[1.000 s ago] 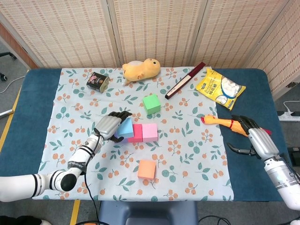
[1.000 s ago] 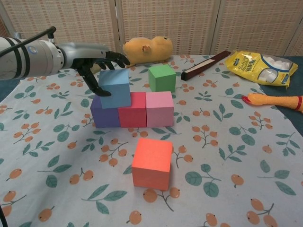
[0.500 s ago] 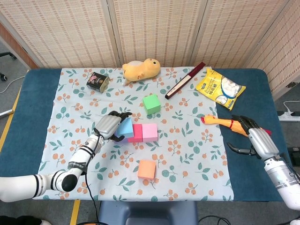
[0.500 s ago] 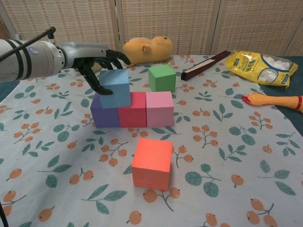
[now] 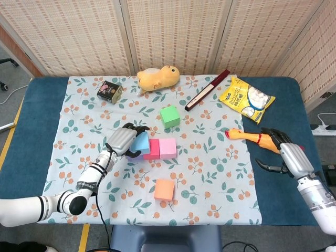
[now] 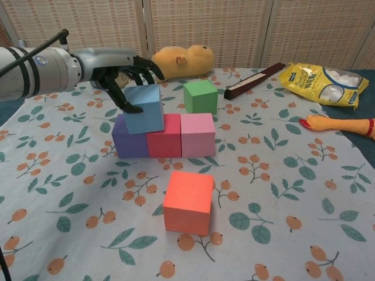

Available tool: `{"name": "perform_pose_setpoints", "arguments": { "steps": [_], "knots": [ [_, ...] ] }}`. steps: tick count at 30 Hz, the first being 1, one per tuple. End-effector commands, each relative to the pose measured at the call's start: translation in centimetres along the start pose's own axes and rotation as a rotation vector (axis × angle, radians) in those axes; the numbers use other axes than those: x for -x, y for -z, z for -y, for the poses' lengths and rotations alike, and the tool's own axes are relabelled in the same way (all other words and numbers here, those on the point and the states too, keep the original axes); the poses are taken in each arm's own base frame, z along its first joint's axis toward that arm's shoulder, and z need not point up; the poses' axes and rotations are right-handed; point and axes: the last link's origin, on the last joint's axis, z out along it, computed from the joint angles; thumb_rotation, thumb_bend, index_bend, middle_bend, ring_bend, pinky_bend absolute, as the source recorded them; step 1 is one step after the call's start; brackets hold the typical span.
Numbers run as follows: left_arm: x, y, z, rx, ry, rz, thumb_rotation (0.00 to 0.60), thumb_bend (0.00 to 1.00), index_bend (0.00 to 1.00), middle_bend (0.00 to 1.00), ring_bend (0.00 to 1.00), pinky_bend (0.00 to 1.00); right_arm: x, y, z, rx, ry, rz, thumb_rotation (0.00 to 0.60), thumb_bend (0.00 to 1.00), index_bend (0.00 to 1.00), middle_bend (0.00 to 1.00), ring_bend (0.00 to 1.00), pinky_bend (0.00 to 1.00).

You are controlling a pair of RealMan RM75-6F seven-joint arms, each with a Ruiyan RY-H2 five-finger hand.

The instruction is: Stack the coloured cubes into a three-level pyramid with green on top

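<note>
My left hand (image 6: 124, 65) grips the light blue cube (image 6: 143, 109), thumb on its front face and fingers over its far top edge. That cube rests, slightly tilted, on the purple cube (image 6: 125, 142) and the red cube (image 6: 166, 137). The pink cube (image 6: 198, 134) adjoins the red one on the right, making a row of three. In the head view my left hand (image 5: 122, 140) hides the purple cube. The green cube (image 5: 169, 116) stands alone behind the row. An orange cube (image 5: 165, 189) sits in front. My right hand (image 5: 287, 156) hovers with fingers apart over the table's right side, holding nothing.
A yellow plush toy (image 5: 157, 77), a small tin (image 5: 109, 90), a long dark red box (image 5: 207, 89) and a yellow snack bag (image 5: 247, 98) lie along the back. A rubber chicken (image 5: 249, 137) lies just left of my right hand. A woven screen stands behind the table.
My left hand has nudged the blue cube slightly to the right, so it sits more over the seam between purple and red. The right hand has barely moved.
</note>
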Motion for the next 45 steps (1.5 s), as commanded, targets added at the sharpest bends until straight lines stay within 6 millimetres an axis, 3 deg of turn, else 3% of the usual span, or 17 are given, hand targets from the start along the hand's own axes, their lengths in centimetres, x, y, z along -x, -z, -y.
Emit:
{"name": "perform_pose_setpoints", "arguments": {
  "steps": [1,26,45],
  "knots": [
    [-0.2,0.1,0.1,0.01,0.004,-0.01,0.6,0.31,0.19,0.25,0.25,0.14,0.0,0.0,0.0,0.001,-0.001,-0.002,0.305,0.22,0.0,0.12,0.0,0.04],
    [-0.2,0.2,1.7,0.065,-0.08,-0.015,0.6,0.3,0.23,0.25,0.24,0.13,0.1,0.1,0.3,0.007,-0.003,-0.013,0.304,0.22,0.0,0.12,0.0,0.03],
    [-0.1,0.1,1.8,0.095,-0.088,0.006,0.6,0.3,0.23,0.24,0.22,0.11,0.3,0.1,0.7,0.013,-0.003,-0.015,0.304,0.22,0.0,0.12,0.0,0.02]
  ]
}}
